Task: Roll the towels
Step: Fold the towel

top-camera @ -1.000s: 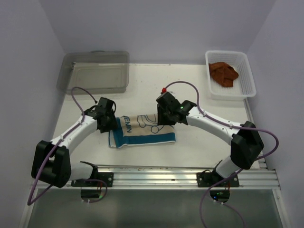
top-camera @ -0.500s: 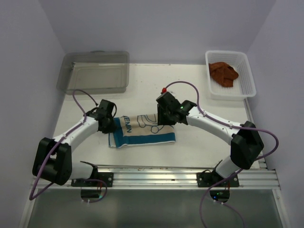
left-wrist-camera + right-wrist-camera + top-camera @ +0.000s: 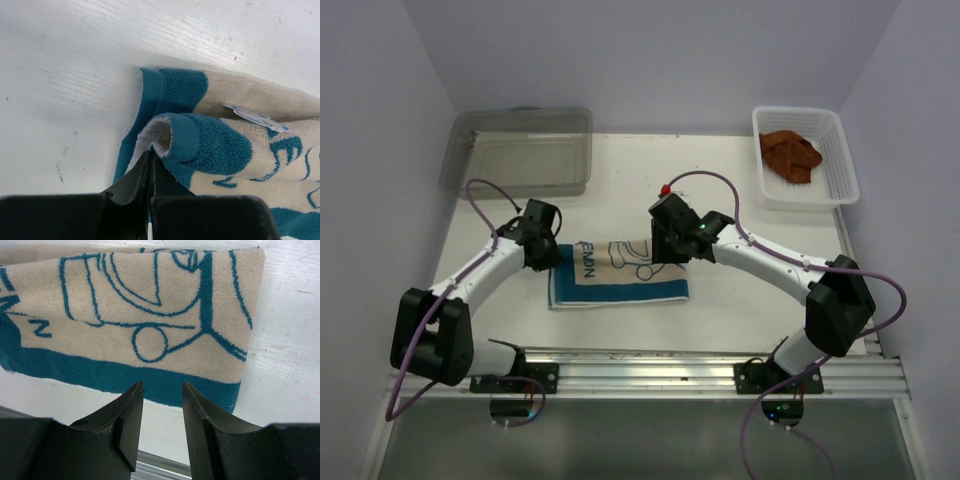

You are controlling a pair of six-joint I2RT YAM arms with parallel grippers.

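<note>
The cream towel (image 3: 620, 272) with blue edges and a blue drawing lies folded flat mid-table. My left gripper (image 3: 544, 258) is at its left end; in the left wrist view the gripper (image 3: 150, 156) is shut, pinching the blue hem, which curls up into a small loop (image 3: 182, 140). My right gripper (image 3: 668, 254) hovers over the towel's right part. In the right wrist view it (image 3: 161, 386) is open and holds nothing, over the towel's (image 3: 150, 305) near blue edge. The rust-brown towel (image 3: 792, 155) lies crumpled in the basket.
A white mesh basket (image 3: 845, 172) stands at the back right corner. A clear plastic bin (image 3: 520, 150) stands at the back left. A metal rail (image 3: 650, 365) runs along the near table edge, just past the towel.
My left gripper has closed on the towel's left hem and shifted slightly left and back. The right arm has stayed still, jaws unchanged.
</note>
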